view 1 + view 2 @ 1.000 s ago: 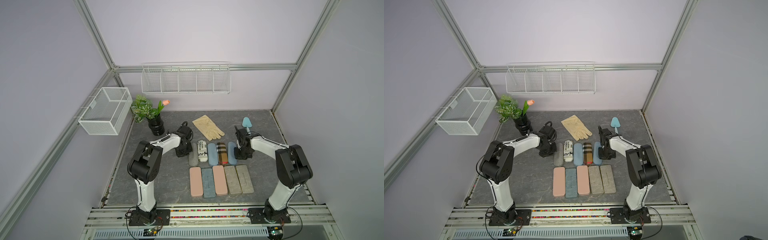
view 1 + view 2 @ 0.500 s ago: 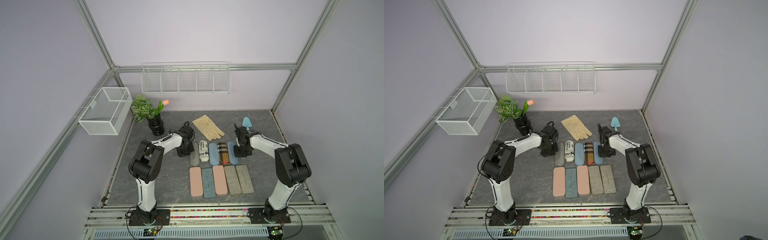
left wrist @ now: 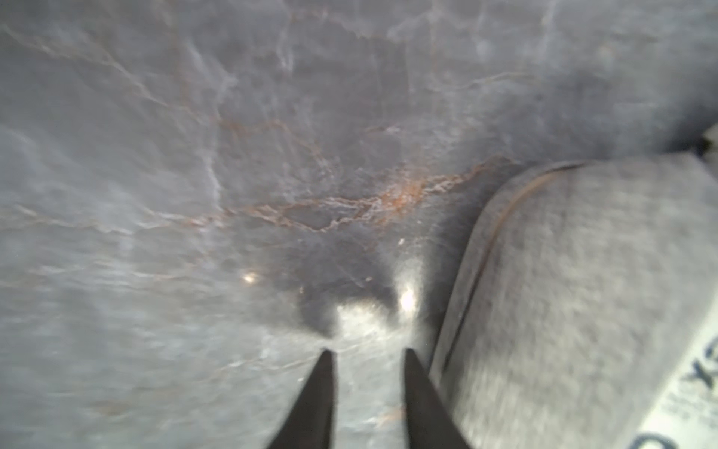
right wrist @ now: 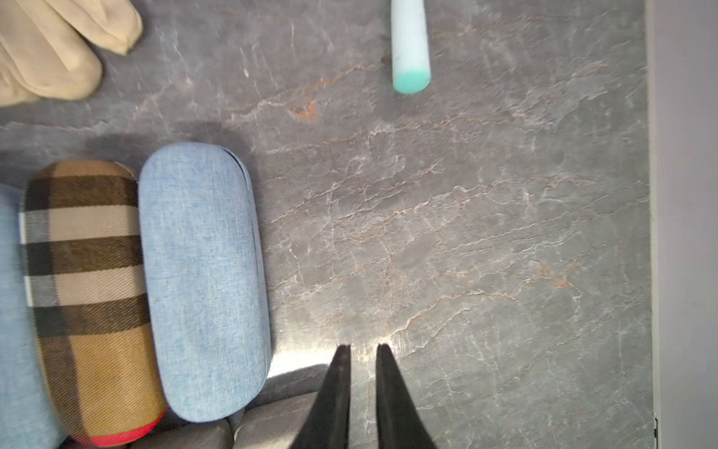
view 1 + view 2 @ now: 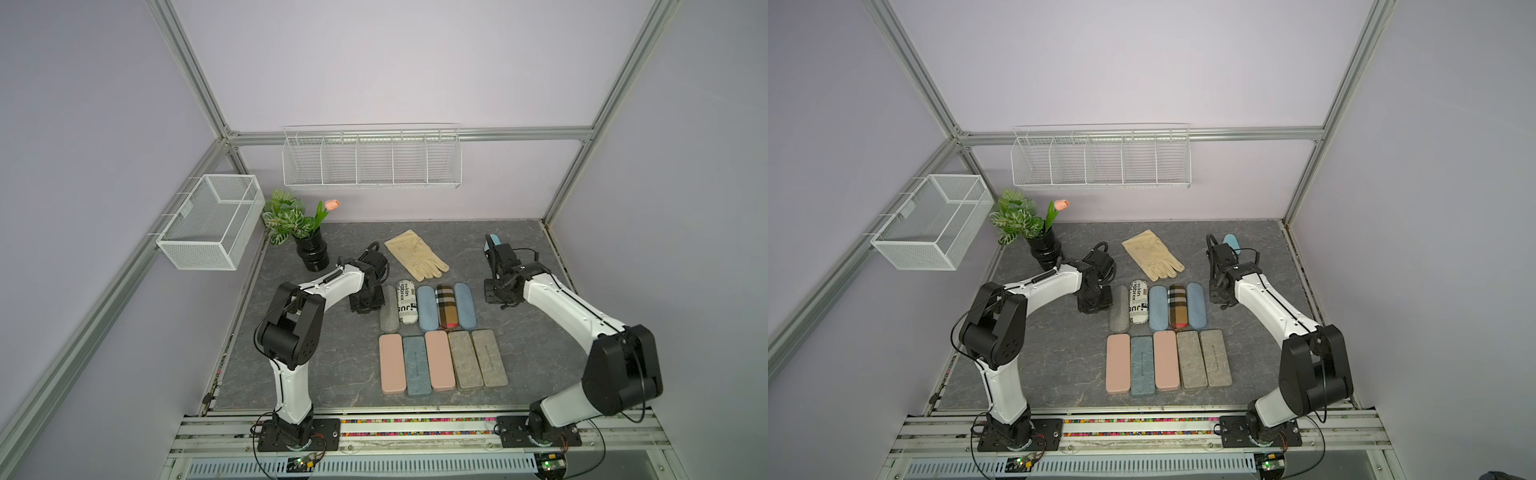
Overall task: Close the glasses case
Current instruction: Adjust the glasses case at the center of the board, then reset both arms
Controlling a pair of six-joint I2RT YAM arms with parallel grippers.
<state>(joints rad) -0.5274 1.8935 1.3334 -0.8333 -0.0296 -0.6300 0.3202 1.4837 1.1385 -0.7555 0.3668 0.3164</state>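
Ten glasses cases lie in two rows on the dark mat, and every lid I can see is down. The back row runs from a grey felt case to a light blue case. My left gripper stands low over the mat just left of the grey case, open, with nothing between its fingers. My right gripper is over bare mat to the right of the light blue case, its jaws a narrow gap apart and empty.
Between those two cases lie a white printed case, a blue case and a plaid case. The front row holds pink, blue and grey flat cases. A beige glove, a teal tool and a black vase stand behind.
Both grippers have parted their jaws, the left one wider. The right gripper has drawn slightly to the right, away from the light blue case.
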